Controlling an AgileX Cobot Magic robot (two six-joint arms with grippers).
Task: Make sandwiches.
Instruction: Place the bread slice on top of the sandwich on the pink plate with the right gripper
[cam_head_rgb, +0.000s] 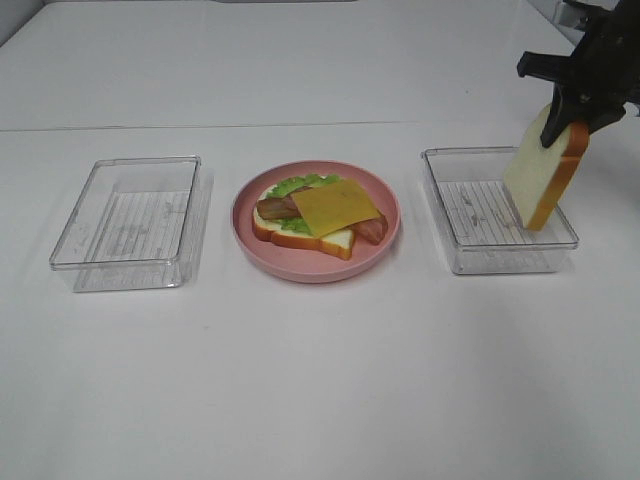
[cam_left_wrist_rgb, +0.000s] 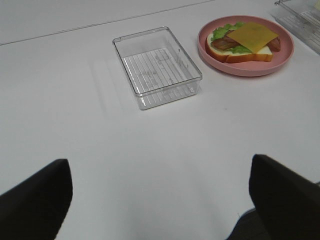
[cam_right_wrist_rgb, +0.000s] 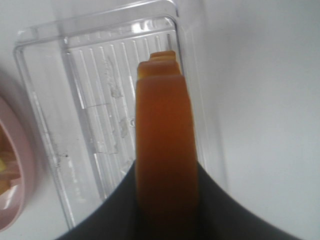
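Observation:
A pink plate (cam_head_rgb: 385, 236) in the middle of the table holds a stacked open sandwich: a white bread slice with orange-brown crust (cam_head_rgb: 330, 241), green lettuce (cam_head_rgb: 300, 184), brown bacon (cam_head_rgb: 274, 208) and a yellow cheese square (cam_head_rgb: 335, 206) on top. The stack also shows in the left wrist view (cam_left_wrist_rgb: 245, 44). My right gripper (cam_head_rgb: 566, 108) is shut on a second bread slice (cam_head_rgb: 543, 170), which hangs upright above the right clear tray (cam_head_rgb: 497, 250). The right wrist view shows the slice's crust edge-on (cam_right_wrist_rgb: 165, 145) over that tray (cam_right_wrist_rgb: 90, 105). My left gripper (cam_left_wrist_rgb: 160, 200) is open and empty over bare table.
An empty clear tray (cam_head_rgb: 130, 222) stands left of the plate, also in the left wrist view (cam_left_wrist_rgb: 157, 67). The plate shows there as well (cam_left_wrist_rgb: 250, 67). The right tray holds nothing under the hanging slice. A seam line (cam_head_rgb: 200, 127) runs across the far table.

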